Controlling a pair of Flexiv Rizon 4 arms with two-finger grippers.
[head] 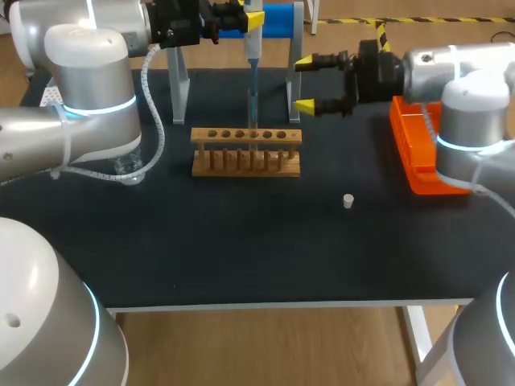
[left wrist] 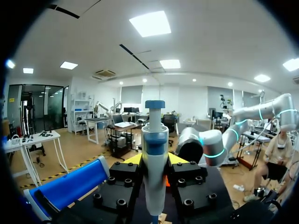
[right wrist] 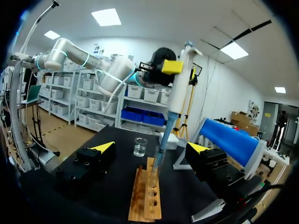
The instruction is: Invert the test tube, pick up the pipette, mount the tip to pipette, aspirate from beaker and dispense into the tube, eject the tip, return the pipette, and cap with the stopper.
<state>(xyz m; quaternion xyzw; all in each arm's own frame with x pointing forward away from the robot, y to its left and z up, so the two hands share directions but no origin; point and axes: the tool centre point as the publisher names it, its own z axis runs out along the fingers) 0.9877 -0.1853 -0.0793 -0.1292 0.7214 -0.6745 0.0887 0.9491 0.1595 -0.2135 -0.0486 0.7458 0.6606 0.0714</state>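
- Stopper [head: 348,201], one only, lies alone on the black table [head: 241,257] nearest me, off to the right of the rack; my right arm is the nearer one to it.
- One wooden rack [head: 246,167] stands crosswise behind that, with six holes in a row. One test tube [head: 253,153] stands upright in it, in the fourth hole from my left as far as I can make out.
- One beaker [head: 129,167] sits level with the rack on my left, half hidden under my left arm. One orange box [head: 414,153] sits on my right.
- Straight above the tube hangs the one pipette [head: 253,44], its long axis vertical and its one tip [head: 253,108] pointing down at the tube's mouth. Tip and tube line up in the head view and in the right wrist view. I judge this to be the dispensing step, so that line-up is what matters. I cannot tell whether the tip's end is already inside the mouth or just over it.
- My left gripper [left wrist: 154,161] is clamped on the pipette's body from both sides, a yellow pad on either flank, with the plunger end above the fingers.
- My right gripper [head: 306,83] is spread wide with nothing in it. It points toward the pipette's lower shaft from my right and is clear of it.
- Farthest back is one stand with a blue roll [head: 278,18], where I reckon the pipette goes afterwards.
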